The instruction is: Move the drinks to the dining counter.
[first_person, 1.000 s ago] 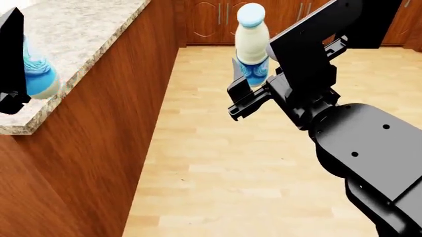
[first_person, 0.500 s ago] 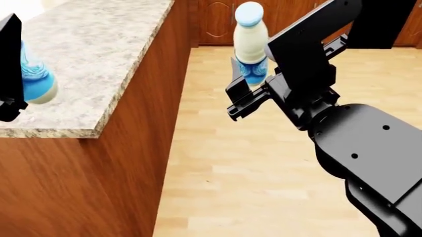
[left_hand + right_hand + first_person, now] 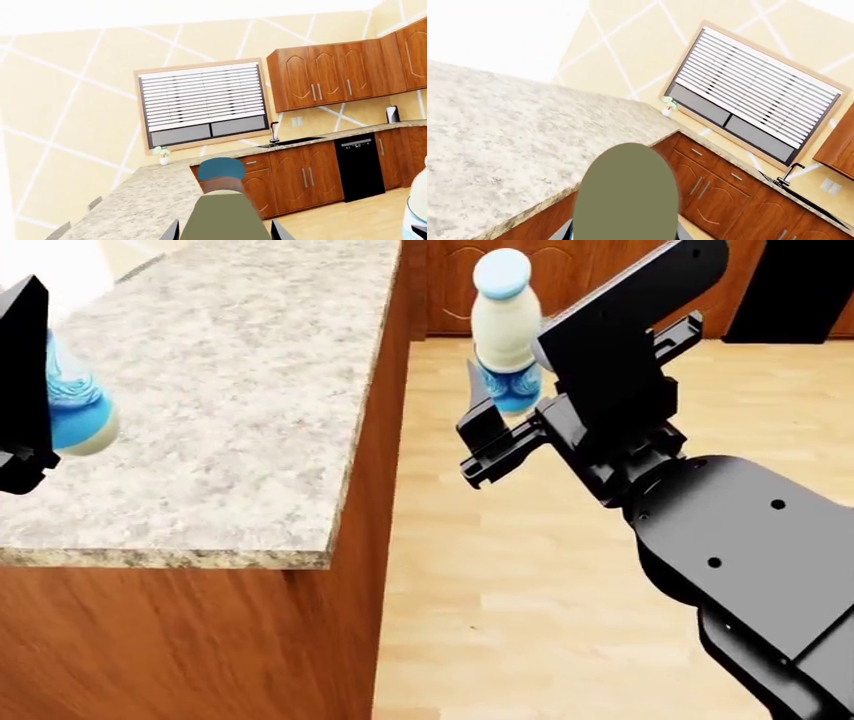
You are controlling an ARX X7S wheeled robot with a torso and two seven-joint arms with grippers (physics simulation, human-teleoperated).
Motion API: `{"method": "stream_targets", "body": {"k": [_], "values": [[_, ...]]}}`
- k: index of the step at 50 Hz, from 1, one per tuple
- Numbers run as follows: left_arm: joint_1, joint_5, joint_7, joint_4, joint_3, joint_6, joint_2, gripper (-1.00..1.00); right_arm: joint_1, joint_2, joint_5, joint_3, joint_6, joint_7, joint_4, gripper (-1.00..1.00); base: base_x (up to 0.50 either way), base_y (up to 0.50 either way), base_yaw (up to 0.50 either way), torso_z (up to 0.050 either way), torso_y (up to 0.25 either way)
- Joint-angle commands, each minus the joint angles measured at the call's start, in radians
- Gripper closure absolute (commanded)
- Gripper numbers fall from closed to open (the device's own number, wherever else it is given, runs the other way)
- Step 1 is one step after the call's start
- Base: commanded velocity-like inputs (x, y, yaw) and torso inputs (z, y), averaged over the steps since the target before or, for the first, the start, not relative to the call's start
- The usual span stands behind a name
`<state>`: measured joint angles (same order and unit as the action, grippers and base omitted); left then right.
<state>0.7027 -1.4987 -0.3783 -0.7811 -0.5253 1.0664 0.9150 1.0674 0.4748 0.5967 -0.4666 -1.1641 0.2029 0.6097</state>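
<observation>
My left gripper (image 3: 38,415), at the head view's left edge, is shut on a cream-white drink bottle (image 3: 74,400) with a blue wave label, held above the dining counter (image 3: 240,390). My right gripper (image 3: 501,410) is shut on the second bottle (image 3: 507,335), upright over the wood floor, right of the counter's edge. In the left wrist view the held bottle (image 3: 223,217) with its blue cap (image 3: 221,169) stands between the fingers (image 3: 172,232), over the counter (image 3: 143,200). In the right wrist view the bottle (image 3: 626,195) fills the jaws beside the counter (image 3: 500,140).
Wood base cabinets (image 3: 300,175), a black dishwasher (image 3: 359,167), a sink tap (image 3: 274,132) and a window (image 3: 200,105) line the far wall. A small plant (image 3: 163,154) stands at the counter's far end. Grey chair backs (image 3: 93,202) show alongside. Wood floor (image 3: 534,570) lies right of the counter.
The head view has shifted: the counter now reaches further right and its near end shows fully, so the left bottle hangs over its top. Both bottles stay gripped.
</observation>
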Motion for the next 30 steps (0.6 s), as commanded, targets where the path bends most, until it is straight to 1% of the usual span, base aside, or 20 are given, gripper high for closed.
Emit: {"method": "stream_targets", "body": {"k": [1,3,19,30], "values": [[-0.006,0.004,-0.006,-0.006,-0.004,-0.007,-0.002,1.0,-0.011,0.009,-0.035,-0.001,0.011,0.004,0.009,1.0,-0.5,0.29,0.0,0.0,0.0],[0.001,-0.008,-0.011,0.002,-0.009,-0.009,0.007,1.0,-0.007,0.012,-0.035,0.003,0.013,0.002,0.004,1.0,-0.5,0.3,0.0,0.0,0.0],[-0.009,0.011,-0.002,0.0,0.0,-0.016,0.003,1.0,0.002,0.014,-0.036,-0.011,0.0,0.013,0.01,1.0,-0.5,0.33,0.0,0.0,0.002],[-0.024,0.013,0.005,0.001,-0.014,-0.023,0.002,1.0,0.017,0.011,-0.033,-0.016,-0.01,0.014,0.0,1.0,-0.5,0.27,0.0,0.001,0.002]]}}
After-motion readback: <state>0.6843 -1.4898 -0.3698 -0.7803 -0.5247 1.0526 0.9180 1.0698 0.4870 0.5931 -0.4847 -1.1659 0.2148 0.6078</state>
